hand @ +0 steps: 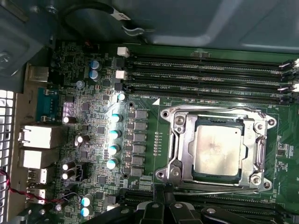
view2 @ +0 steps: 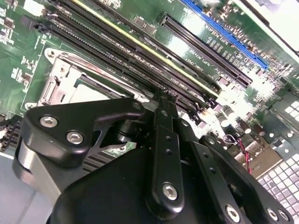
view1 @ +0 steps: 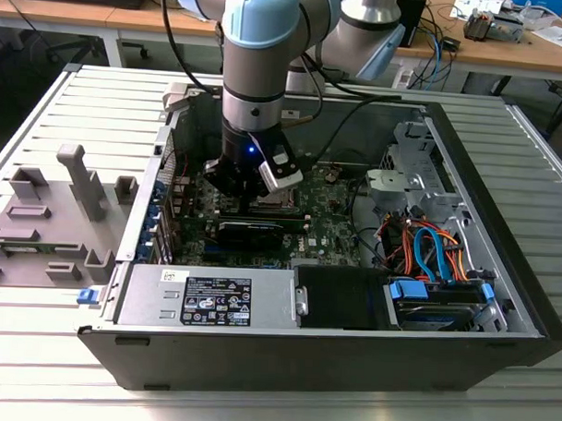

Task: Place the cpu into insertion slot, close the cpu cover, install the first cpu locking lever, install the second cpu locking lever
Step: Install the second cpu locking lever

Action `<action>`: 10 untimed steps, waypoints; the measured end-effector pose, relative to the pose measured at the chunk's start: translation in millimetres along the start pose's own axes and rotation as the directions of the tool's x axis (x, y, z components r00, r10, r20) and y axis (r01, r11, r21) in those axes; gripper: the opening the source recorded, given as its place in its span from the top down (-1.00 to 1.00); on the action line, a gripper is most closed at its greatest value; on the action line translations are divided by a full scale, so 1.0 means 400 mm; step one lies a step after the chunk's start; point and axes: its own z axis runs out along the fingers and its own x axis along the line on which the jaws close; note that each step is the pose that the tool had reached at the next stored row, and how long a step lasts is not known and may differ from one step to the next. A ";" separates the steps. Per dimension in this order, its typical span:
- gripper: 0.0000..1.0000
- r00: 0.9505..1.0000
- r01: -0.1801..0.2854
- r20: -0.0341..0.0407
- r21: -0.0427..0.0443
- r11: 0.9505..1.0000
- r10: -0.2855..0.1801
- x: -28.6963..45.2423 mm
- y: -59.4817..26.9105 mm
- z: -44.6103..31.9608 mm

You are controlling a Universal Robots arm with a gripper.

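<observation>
Black multi-link hand (view1: 249,193) is down inside the open black PC case (view1: 501,264), low over the green motherboard (view1: 331,233), case sitting on a ribbed grey tabletop (view1: 35,368). In the first wrist view the small flat square cpu with silvery-grey metal top (hand: 217,150) is already seated in the silver-rimmed square insertion slot (hand: 174,144), and the thin silvery windowed cpu cover (hand: 249,125) lies flat around it, chip showing through the window. A thin wire locking lever (hand: 219,192) runs along the socket edge nearest the hand. Hand's black fingertips (hand: 161,198) sit just beside that edge, close to the lever; contact can't be confirmed. In the second wrist view the hand (view2: 161,100) looks narrow, fingers drawn together at the tip, nothing visibly held, with the socket frame (view2: 60,79) just past it, next to long black memory slots (view2: 117,46).
</observation>
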 end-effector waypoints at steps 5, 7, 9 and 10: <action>0.79 1.000 0.025 0.001 -0.009 1.000 -0.025 0.000 0.008 0.003; 0.79 1.000 0.026 0.003 -0.020 0.999 -0.026 0.000 0.010 0.005; 0.79 1.000 0.026 0.004 -0.029 0.999 -0.026 0.005 0.010 0.008; 0.79 1.000 0.026 0.004 -0.032 0.999 -0.026 0.010 0.010 0.009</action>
